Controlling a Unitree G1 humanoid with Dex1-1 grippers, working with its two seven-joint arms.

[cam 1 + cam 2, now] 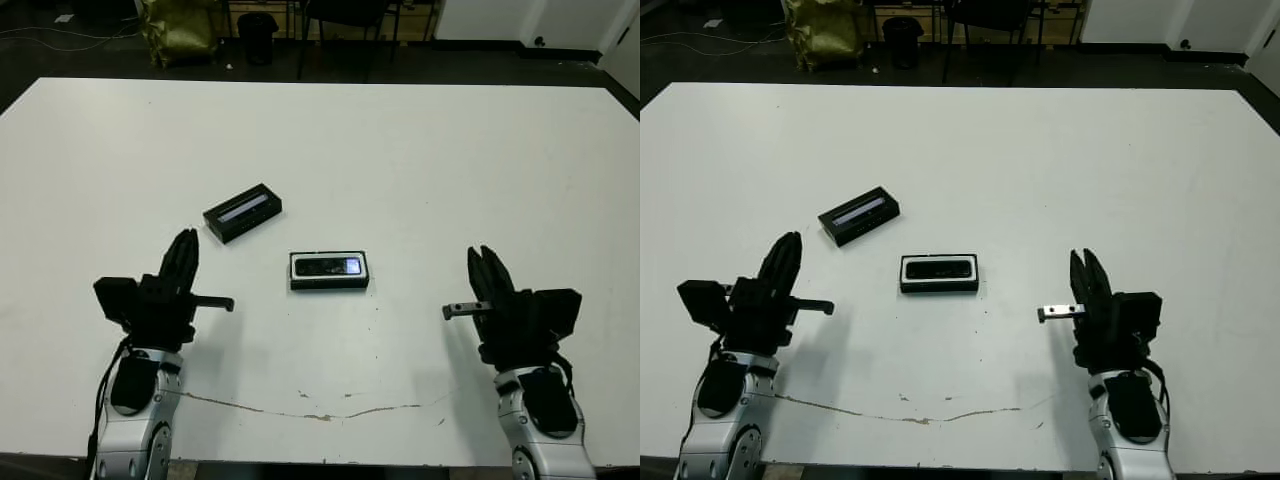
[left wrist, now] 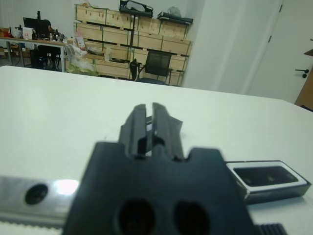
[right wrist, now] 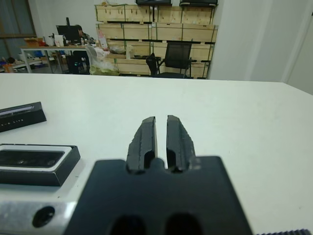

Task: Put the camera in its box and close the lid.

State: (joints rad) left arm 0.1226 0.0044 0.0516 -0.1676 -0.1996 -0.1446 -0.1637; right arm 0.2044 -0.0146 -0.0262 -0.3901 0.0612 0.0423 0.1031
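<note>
Left eye view: the camera already lies flat inside the box, near the middle of the worktop. The lid sits apart from it, toward the far left, stripe up and turned at an angle. The step in hand looks to be fetching the lid. The left gripper is nearer; its jaws are closed and must open first, then clamp the lid's long sides and square it over the box. The right gripper, jaws nearly closed on nothing, waits near the front right.
</note>
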